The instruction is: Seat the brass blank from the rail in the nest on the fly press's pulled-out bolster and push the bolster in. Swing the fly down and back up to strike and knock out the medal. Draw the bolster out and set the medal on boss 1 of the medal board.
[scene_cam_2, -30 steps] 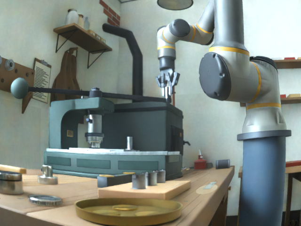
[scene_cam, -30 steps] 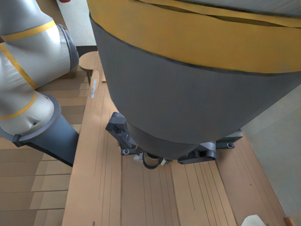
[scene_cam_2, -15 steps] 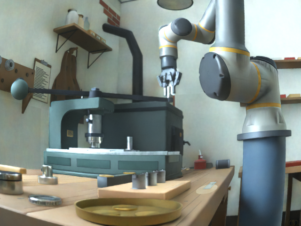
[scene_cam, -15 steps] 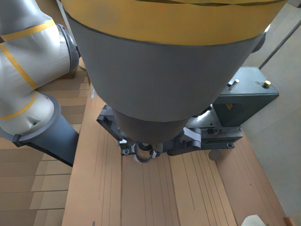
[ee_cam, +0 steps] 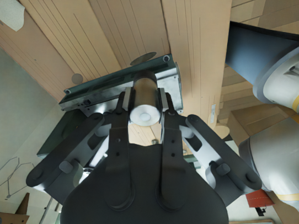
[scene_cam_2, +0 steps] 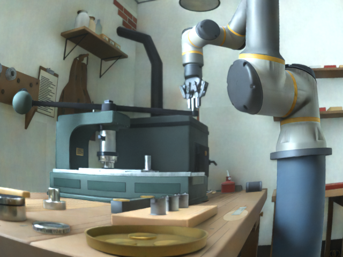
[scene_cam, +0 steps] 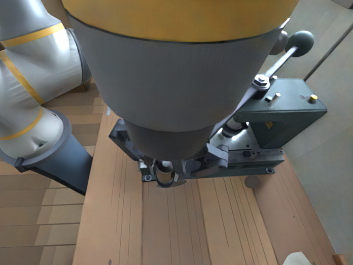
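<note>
The fly arm (scene_cam_2: 83,106) lies level across the top of the green fly press (scene_cam_2: 130,155), with a ball weight (scene_cam_2: 22,102) at its far end. The arm's upright handle (ee_cam: 144,96), a steel cylinder with a white top, is clamped between the fingers of my gripper (scene_cam_2: 193,106), which hangs straight down over the near end of the arm. The ram (scene_cam_2: 106,149) stands raised over the bolster (scene_cam_2: 127,172), which carries a short steel knob (scene_cam_2: 147,162). The medal board (scene_cam_2: 166,215) with its three steel bosses (scene_cam_2: 169,203) lies in front of the press. I cannot see the blank or medal.
The press body (scene_cam: 282,114) stands right under my wrist. A brass tray (scene_cam_2: 146,239) with discs sits at the bench's front edge. A dark rail block (scene_cam_2: 128,205) lies left of the board. A red oil can (scene_cam_2: 227,184) stands behind. My arm's column (scene_cam_2: 299,204) rises on the right.
</note>
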You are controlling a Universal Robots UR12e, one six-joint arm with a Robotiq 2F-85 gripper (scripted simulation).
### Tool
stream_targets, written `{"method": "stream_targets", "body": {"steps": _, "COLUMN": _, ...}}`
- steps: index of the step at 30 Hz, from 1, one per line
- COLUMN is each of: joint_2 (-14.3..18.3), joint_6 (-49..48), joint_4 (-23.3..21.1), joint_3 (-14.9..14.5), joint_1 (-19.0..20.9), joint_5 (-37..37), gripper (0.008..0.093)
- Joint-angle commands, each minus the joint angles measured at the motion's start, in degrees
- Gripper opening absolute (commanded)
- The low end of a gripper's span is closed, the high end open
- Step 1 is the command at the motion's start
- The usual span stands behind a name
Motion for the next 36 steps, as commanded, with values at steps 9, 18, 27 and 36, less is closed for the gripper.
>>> {"method": "stream_targets", "body": {"steps": 9, "joint_2": -0.4, "joint_6": 0.0, "joint_4": 0.1, "joint_3": 0.2, "joint_1": 0.0, "joint_5": 0.0, "gripper": 0.0080}}
{"method": "stream_targets", "body": {"steps": 18, "joint_2": -0.7, "joint_6": 0.0, "joint_4": 0.2, "joint_3": 0.5, "joint_1": 0.0, "joint_5": 0.0, "gripper": 0.0080}}
{"method": "stream_targets", "body": {"steps": 27, "joint_2": -1.1, "joint_6": 0.0, "joint_4": 0.3, "joint_3": 0.7, "joint_1": 0.0, "joint_5": 0.0, "gripper": 0.0080}}
{"method": "stream_targets", "body": {"steps": 36, "joint_2": -1.3, "joint_6": 0.0, "joint_4": 0.3, "joint_3": 0.8, "joint_1": 0.0, "joint_5": 0.0, "gripper": 0.0080}}
